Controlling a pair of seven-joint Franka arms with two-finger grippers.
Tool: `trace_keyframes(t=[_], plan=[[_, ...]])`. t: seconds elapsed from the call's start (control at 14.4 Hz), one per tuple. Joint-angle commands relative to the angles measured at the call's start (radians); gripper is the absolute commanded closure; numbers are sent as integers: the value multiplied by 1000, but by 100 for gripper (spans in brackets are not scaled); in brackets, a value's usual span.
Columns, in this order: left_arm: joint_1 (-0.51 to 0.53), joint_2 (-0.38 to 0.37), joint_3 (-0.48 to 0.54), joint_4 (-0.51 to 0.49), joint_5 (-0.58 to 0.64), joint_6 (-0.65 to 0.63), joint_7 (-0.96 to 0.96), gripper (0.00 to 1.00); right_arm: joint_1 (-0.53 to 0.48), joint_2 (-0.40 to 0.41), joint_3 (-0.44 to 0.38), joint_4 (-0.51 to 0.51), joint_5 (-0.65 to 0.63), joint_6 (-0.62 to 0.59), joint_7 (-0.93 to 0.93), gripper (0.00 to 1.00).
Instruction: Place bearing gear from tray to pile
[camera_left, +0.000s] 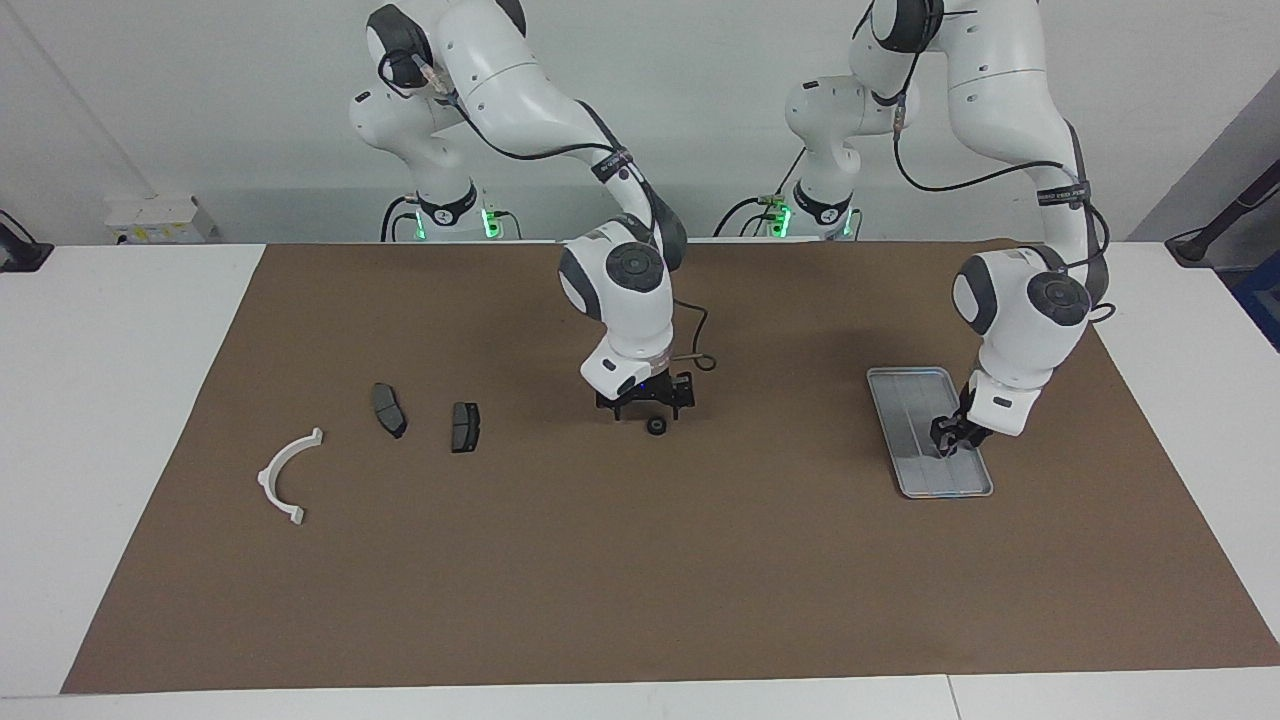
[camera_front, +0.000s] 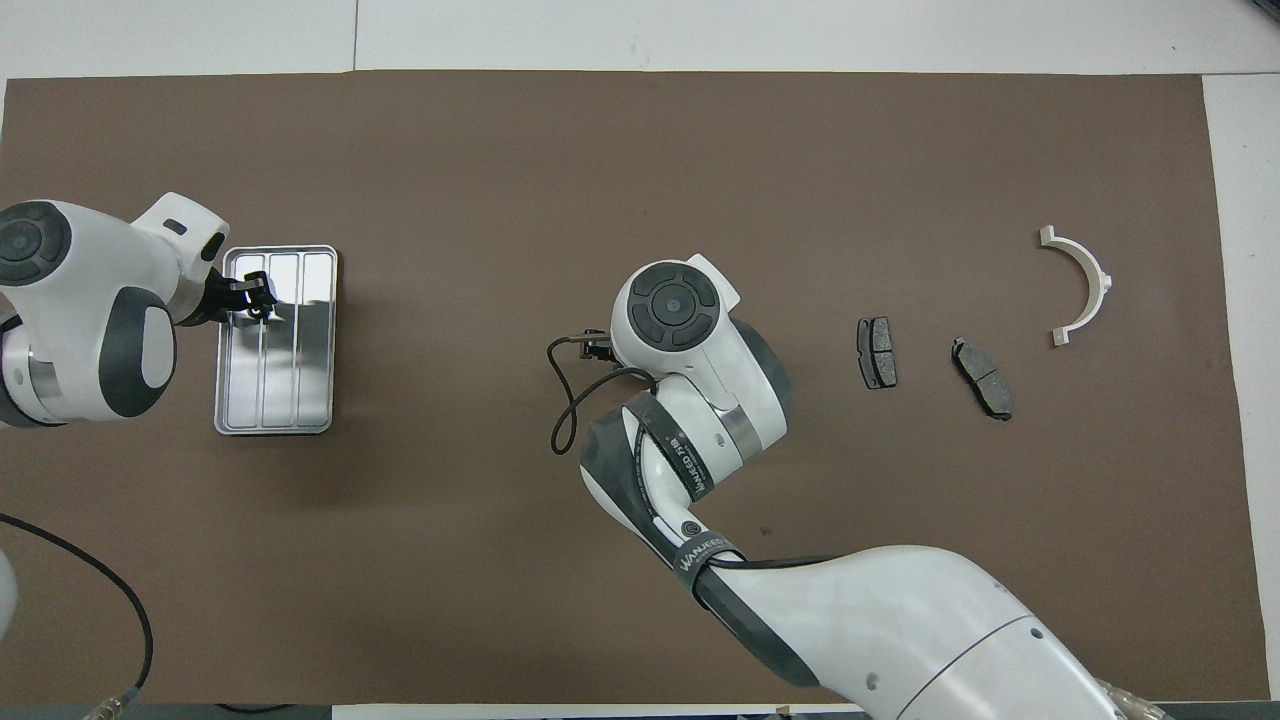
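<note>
Right gripper (camera_left: 655, 420) is over the middle of the brown mat (camera_left: 640, 560), fingers open just above the bearing gear (camera_left: 657, 428) (small, dark, round; hidden under the arm in the overhead view), between the tray (camera_left: 905, 385) and the pile. Left gripper (camera_left: 948, 437) is low over the tray at the left arm's end of the table, its fingers part open. Pile sits toward the right arm's end: two dark brake pads (camera_left: 465, 426) close together, then the white half-ring bracket (camera_left: 287, 473) farther out and farther from the robots.
</note>
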Motion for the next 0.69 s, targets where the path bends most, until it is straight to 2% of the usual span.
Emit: trace_keyframes(t=[0.0,0.28,0.35,0.48,0.55,0.62], plan=[[-4,-7,-1,-32,-4,30,-21,44,-7,41,7,90,9,-5,-13,1],[-6,-7,-4,-61,-4,76,-70,48,-3,60,7,109,9,1,-4,2],[-6,-5,-4,-61,-6,74,-70,53,-3,60,7,109,9,4,-4,3],[-4,-7,-4,-61,-6,71,-69,78,-4,60,7,105,9,9,-5,3],[-6,-7,-4,-59,-6,70,-69,93,-4,60,7,102,9,10,-5,3],[-6,-7,-4,-58,-6,64,-69,100,-4,61,5,101,9,10,-5,3]])
